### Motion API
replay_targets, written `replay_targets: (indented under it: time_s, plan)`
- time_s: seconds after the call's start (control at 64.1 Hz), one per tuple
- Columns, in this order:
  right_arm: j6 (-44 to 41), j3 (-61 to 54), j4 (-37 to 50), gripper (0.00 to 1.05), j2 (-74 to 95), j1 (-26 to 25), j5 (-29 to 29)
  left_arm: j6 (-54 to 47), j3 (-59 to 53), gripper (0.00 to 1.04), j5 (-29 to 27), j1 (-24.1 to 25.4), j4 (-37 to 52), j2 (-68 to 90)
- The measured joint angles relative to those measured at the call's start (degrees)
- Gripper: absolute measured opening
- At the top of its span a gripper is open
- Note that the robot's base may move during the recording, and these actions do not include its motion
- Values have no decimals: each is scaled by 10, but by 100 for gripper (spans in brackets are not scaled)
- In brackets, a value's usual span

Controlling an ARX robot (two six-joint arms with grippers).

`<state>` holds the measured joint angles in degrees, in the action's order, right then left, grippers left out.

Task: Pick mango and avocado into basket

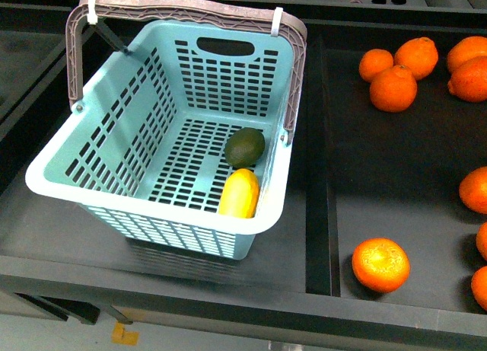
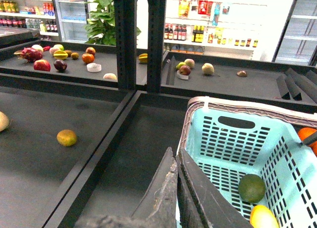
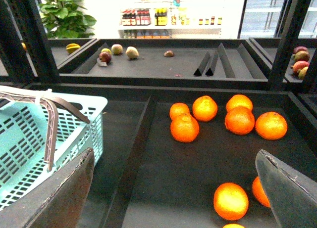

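Note:
The teal basket stands on the dark shelf at the left. The yellow mango and the dark green avocado lie side by side on its floor at the near right corner, touching. Neither arm shows in the front view. In the left wrist view my left gripper is shut and empty, just outside the basket's rim; the avocado and mango show inside. In the right wrist view my right gripper is open and empty above the orange bin, beside the basket.
Several oranges lie in the right bin, one near the front. A raised black divider separates the bins. In the left wrist view a small yellow-orange fruit lies in the neighbouring bin. Store shelves with other fruit stand behind.

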<state>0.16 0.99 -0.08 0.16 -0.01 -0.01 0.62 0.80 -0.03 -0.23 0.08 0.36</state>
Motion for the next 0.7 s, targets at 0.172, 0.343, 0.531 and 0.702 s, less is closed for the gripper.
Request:
replay_targets:
  time_s: [0.172, 0.343, 0.531, 0.702]
  plan:
    - [0, 0, 0, 96, 0, 0, 0, 0, 0, 2, 0, 0, 0, 0]
    - [0, 0, 0, 96, 0, 0, 0, 0, 0, 39, 0, 0, 0, 0]
    - [0, 0, 0, 96, 0, 0, 0, 0, 0, 89, 0, 0, 0, 0]
    - [0, 0, 0, 96, 0, 0, 0, -1, 0, 96, 0, 0, 0, 0]
